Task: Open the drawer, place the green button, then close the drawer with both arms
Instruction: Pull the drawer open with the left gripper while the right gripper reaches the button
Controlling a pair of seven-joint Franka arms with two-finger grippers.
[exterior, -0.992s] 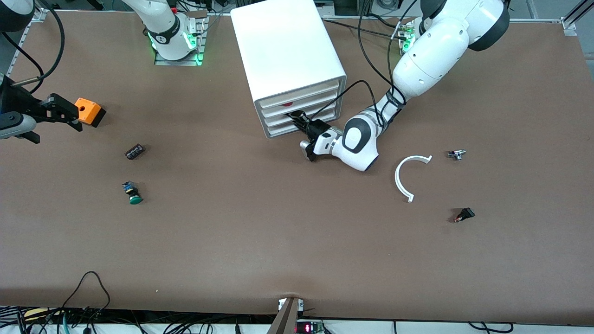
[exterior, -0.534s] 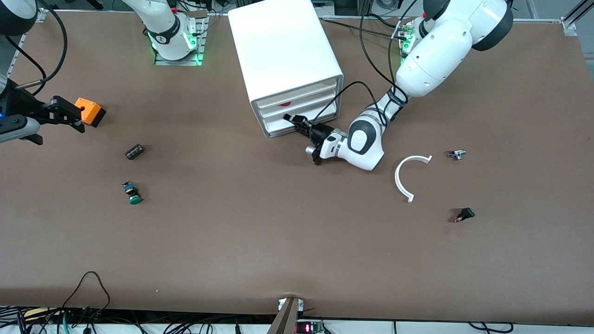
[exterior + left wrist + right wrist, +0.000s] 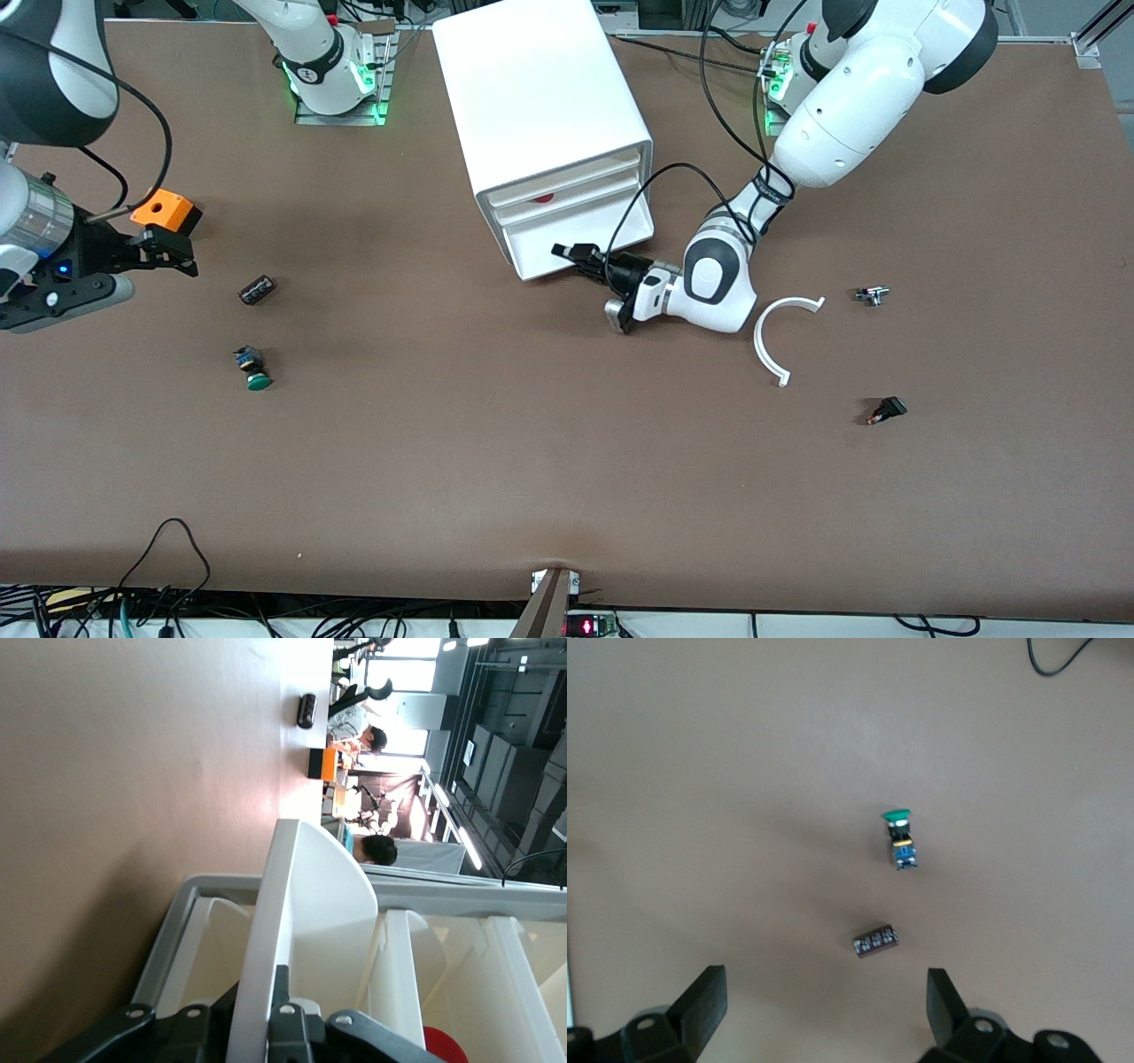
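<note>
The white cabinet (image 3: 540, 97) stands at the robots' edge of the table. One lower drawer (image 3: 567, 241), below the one showing a red item, is pulled partly out. My left gripper (image 3: 576, 255) is shut on this drawer's front wall; in the left wrist view the wall (image 3: 297, 904) sits clamped in that gripper (image 3: 259, 1003). The green-capped button (image 3: 255, 370) lies on the table toward the right arm's end. My right gripper (image 3: 173, 252) is open and empty in the air beside the orange box. In the right wrist view the button (image 3: 899, 838) lies ahead of the open right gripper (image 3: 824, 1001).
An orange box with a hole (image 3: 162, 211) and a black switch block (image 3: 257, 290) lie near the right gripper; the block also shows in the right wrist view (image 3: 875, 940). A white C-shaped ring (image 3: 780, 341), a small metal part (image 3: 873, 295) and a black switch (image 3: 886, 410) lie toward the left arm's end.
My left gripper has pulled the drawer out toward the front camera, and the cabinet shifted slightly. My right arm has come down a little, over the table by the orange box.
</note>
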